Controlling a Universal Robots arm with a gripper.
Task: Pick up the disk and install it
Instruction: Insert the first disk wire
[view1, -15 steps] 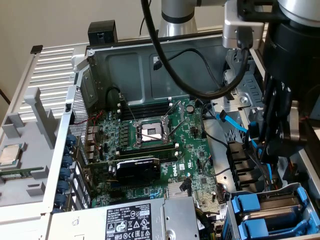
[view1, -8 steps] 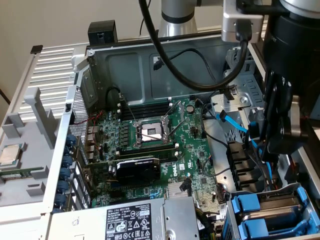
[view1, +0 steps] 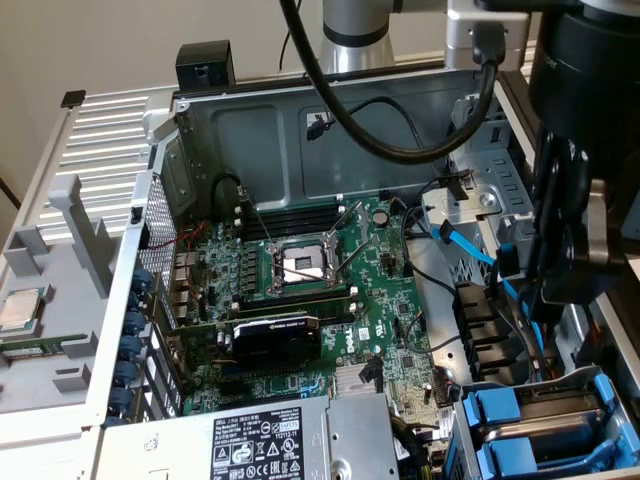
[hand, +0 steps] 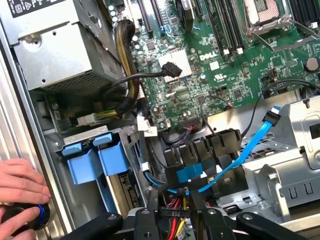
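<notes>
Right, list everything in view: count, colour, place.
case: one, grey, open
motherboard: one, green, inside the case
socket: one, silver, mid-board
graphics card: one, black, beside the socket
power supply: one, silver, exterior view's bottom edge
carriers: two, blue, in the bay at the exterior view's lower right
data cable: one, blue, by the drive cage
tray: one, grey, exterior view's left
chip: one, silver, on the tray
knob: one, black with a blue ring, at the case edge
hand: one, on the knob
gripper: one, black, open, over the cables
</notes>
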